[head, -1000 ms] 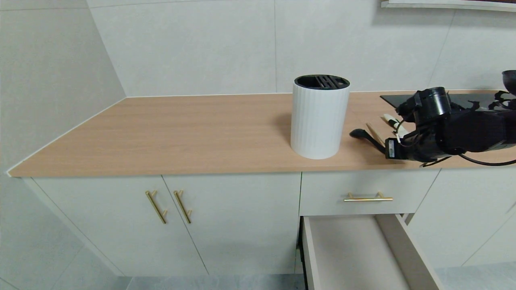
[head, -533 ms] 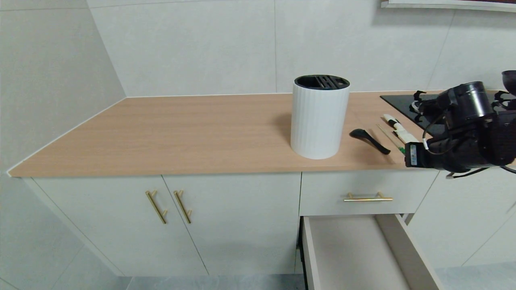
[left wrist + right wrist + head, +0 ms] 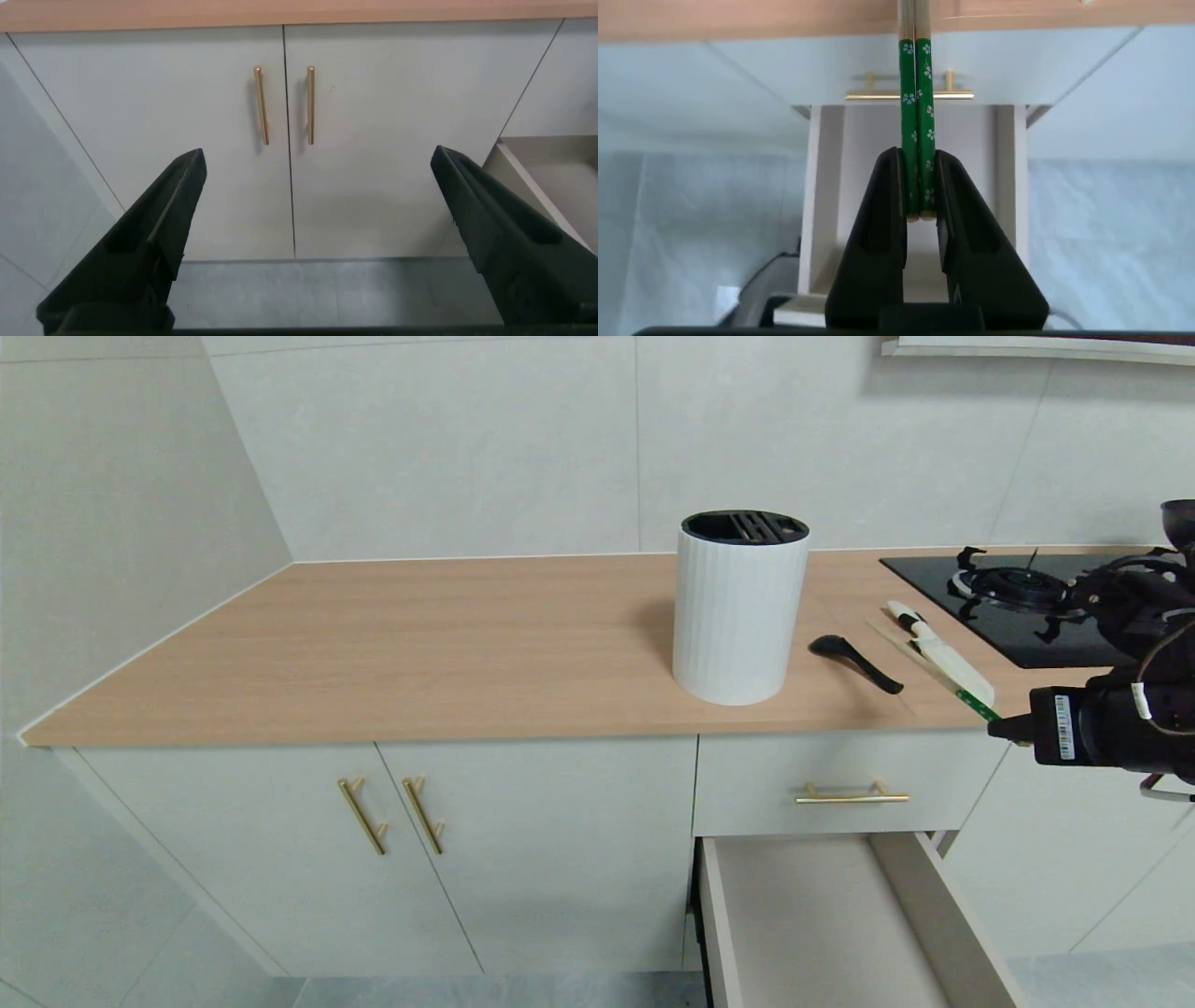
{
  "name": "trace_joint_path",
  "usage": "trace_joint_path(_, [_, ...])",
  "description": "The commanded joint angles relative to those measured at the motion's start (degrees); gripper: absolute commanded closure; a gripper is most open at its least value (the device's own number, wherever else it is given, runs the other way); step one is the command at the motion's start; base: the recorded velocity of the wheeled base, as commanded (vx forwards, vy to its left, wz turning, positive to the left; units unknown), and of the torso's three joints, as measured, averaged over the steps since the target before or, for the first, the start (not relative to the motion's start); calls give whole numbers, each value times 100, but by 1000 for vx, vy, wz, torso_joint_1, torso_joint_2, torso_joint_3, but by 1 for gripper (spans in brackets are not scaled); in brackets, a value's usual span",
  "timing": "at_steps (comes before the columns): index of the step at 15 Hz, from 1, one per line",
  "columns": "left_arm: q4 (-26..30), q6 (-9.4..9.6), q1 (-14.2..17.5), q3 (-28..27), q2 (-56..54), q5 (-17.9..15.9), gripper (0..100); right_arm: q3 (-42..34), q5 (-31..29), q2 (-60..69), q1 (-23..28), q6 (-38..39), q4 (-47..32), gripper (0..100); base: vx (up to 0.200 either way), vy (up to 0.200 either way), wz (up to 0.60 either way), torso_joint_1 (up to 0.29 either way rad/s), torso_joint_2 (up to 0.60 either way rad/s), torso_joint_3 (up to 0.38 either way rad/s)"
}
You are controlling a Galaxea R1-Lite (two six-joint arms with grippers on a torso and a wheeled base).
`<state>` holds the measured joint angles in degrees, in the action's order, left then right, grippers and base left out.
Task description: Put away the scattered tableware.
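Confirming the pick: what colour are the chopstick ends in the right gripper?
Green with white prints on the chopsticks; best in right wrist view.

green white-dotted chopsticks (image 3: 915,112), white ribbed holder (image 3: 740,616), black spoon (image 3: 854,661)

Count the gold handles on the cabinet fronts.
3: two upright handles side by side on the left doors, one horizontal handle on the shut drawer. The open drawer's front is hidden.
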<state>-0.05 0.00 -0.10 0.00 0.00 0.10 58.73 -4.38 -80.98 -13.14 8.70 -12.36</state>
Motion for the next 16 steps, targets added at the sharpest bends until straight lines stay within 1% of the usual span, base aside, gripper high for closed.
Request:
trace_joint_path(1, [5, 0, 1, 0, 0, -1, 0, -178, 16, 197, -57, -176, 6, 100, 0, 0, 0, 0, 0, 0])
trace_joint_path(4, [5, 0, 1, 0, 0, -1, 0, -556, 218, 302, -303, -668, 23, 100, 0, 0, 0, 0, 0, 0])
trace_joint_path(6, [-4, 0, 1, 0, 9, -1, 0, -723, 227, 285, -470, -809, 32, 100, 0, 0, 0, 0, 0, 0])
trace_joint_path(11, [5, 0, 1, 0, 0, -1, 0, -969, 244, 311, -672, -1090, 32, 100, 0, 0, 0, 0, 0, 0])
trace_joint_path(12, [5, 0, 1, 0, 0, -1, 0, -995, 244, 311, -742, -1108, 23, 100, 0, 0, 0, 0, 0, 0])
trace_joint_path(13, [5, 0, 1, 0, 0, -1, 0, -1083, 262, 320, -918, -1125, 23, 100, 0, 0, 0, 0, 0, 0])
trace_joint_path(16, [5, 0, 1, 0, 0, -1, 0, -1242, 499, 434, -1103, -1336, 23, 100, 0, 0, 0, -41, 94, 67])
